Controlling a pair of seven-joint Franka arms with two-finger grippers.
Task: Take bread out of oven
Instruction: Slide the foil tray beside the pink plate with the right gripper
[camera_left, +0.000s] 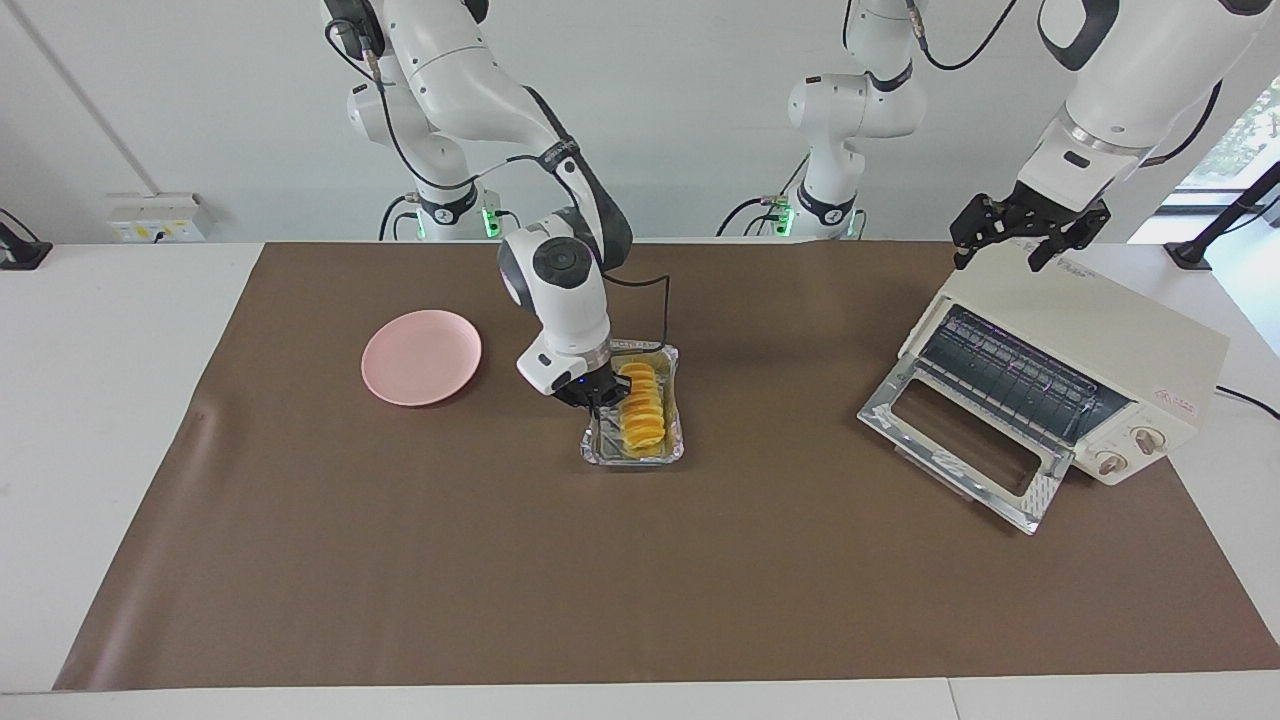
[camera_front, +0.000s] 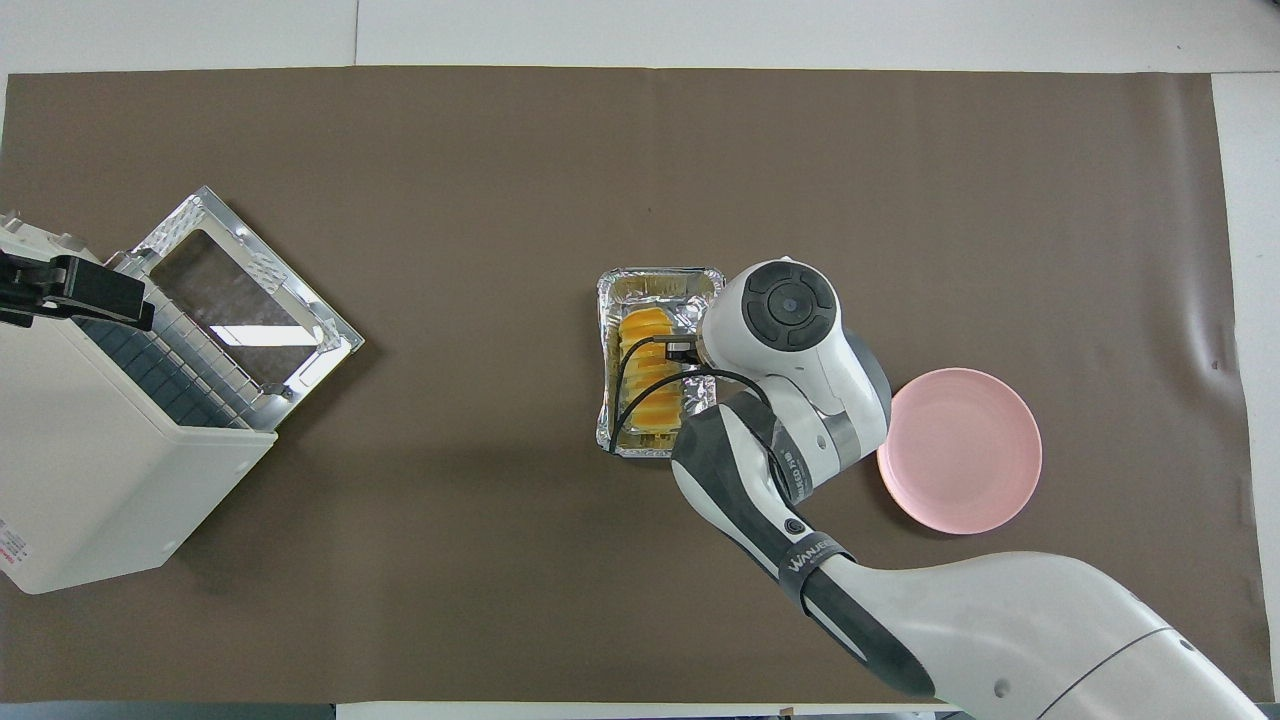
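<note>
Both hands apart: right hand (camera_left: 603, 402) at bread (camera_left: 642, 410), grip unclear.

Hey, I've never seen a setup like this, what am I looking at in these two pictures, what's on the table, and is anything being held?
These are two white robot arms at a table with a brown mat. One picture looks across the table at the arms; the other looks down from above them. The right claw is down at the bread, a ridged yellow loaf lying in a foil tray mid-table; whether it grips anything there cannot be told. The left claw hangs over the top of the oven, holding nothing. The oven's glass door is folded down, and no bread shows on its rack. A pink plate lies bare beside the tray, toward the right arm's end.
</note>
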